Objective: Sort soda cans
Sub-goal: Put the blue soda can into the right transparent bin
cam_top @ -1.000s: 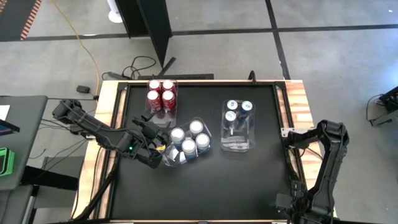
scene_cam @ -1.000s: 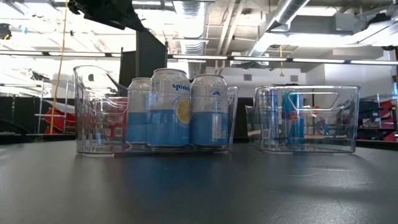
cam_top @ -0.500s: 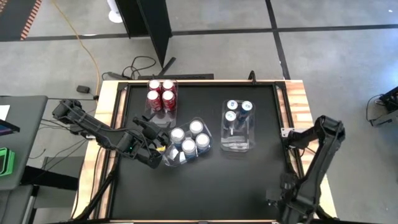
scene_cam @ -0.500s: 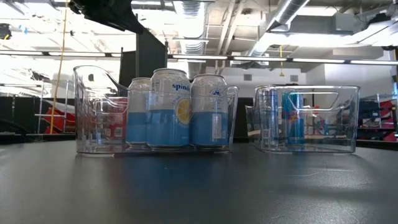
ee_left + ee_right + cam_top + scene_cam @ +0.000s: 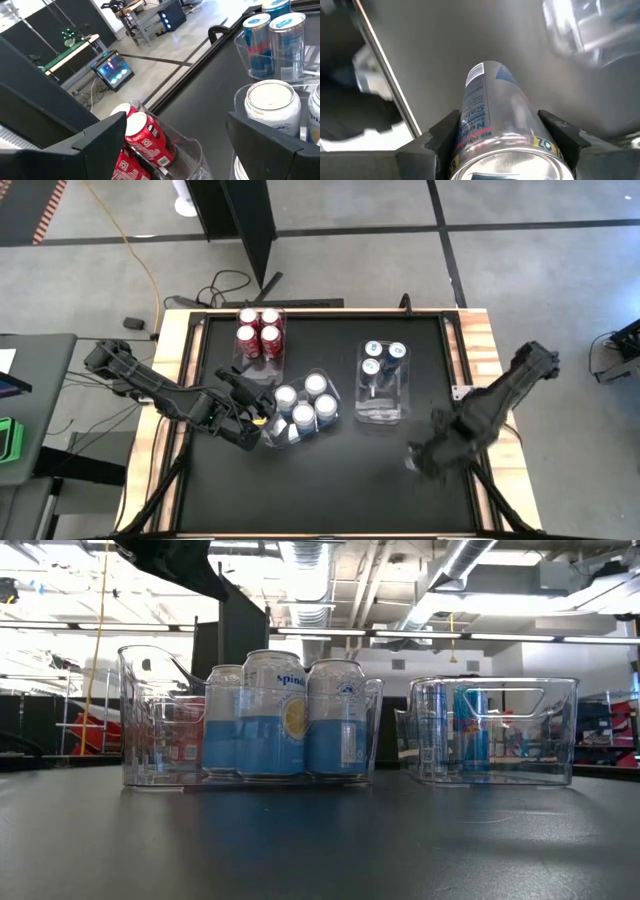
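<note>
Scanning from the left, we log the left gripper (image 5: 262, 418) first: it hovers at the left end of the centre bin (image 5: 300, 442), its fingers spread apart with nothing between them. Far left on the table (image 5: 330, 490), we list four red cans (image 5: 259, 332) upright in their own clear bin (image 5: 243, 362). Next, near the middle, we count four silver-white and light blue cans (image 5: 306, 403) standing close together in the centre bin. Right of these, we enter three dark blue cans (image 5: 382, 356) grouped at the far end of a third bin (image 5: 383, 412), whose near end is bare. Farthest right, we record the right gripper (image 5: 418, 456) over the table near that bin's near right corner, its fingers closed around a fourth dark blue can (image 5: 492, 122), which is blurred in the high view.
</note>
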{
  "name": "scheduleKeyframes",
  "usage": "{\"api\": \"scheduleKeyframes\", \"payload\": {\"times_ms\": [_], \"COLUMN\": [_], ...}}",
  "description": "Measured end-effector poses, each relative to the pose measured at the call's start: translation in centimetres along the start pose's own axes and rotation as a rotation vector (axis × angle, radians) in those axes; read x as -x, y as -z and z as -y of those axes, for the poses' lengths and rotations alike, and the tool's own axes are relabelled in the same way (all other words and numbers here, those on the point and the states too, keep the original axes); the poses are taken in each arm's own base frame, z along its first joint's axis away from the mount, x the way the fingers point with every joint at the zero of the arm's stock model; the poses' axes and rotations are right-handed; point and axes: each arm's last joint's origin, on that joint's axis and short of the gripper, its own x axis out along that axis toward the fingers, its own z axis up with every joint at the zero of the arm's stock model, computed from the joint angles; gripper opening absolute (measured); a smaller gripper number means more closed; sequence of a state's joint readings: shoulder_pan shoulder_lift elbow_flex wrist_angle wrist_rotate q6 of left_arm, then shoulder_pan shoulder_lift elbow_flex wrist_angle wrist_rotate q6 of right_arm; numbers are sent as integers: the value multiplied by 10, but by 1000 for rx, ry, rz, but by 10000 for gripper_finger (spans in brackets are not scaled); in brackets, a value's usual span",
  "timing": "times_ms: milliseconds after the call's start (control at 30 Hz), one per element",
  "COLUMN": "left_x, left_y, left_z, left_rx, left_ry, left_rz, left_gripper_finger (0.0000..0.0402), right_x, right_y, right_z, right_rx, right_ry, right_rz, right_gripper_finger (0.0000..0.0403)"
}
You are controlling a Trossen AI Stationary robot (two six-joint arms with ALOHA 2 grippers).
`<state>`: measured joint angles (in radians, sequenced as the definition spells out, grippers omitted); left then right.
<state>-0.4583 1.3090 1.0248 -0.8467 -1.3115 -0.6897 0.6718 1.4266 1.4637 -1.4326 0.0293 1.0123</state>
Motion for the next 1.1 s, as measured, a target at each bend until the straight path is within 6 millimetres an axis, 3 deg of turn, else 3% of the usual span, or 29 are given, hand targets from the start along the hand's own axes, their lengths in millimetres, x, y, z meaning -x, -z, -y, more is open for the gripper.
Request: {"api": "scheduleKeyframes", "payload": {"times_ms": [200, 367, 567, 767, 1100], "left_x": [0, 0, 5, 17, 32], "left_y": [0, 0, 5, 13, 29], "left_z": [0, 0, 0, -3, -2], "left_rx": [-2, 6, 21, 34, 47], "left_ry": [1, 12, 47, 72, 115], "left_rz": [-1, -9, -40, -42, -24], "left_gripper_finger": [336, 336, 336, 336, 336], "right_x": [50, 61, 42, 16, -35], "right_y": [-35, -66, -101, -126, -128], "right_z": [44, 79, 117, 139, 166], "right_rx": [-107, -159, -203, -225, -287], "right_ry": [38, 94, 202, 260, 305], "right_rz": [152, 216, 140, 33, -98], "right_gripper_finger": [238, 238, 238, 238, 238]}}
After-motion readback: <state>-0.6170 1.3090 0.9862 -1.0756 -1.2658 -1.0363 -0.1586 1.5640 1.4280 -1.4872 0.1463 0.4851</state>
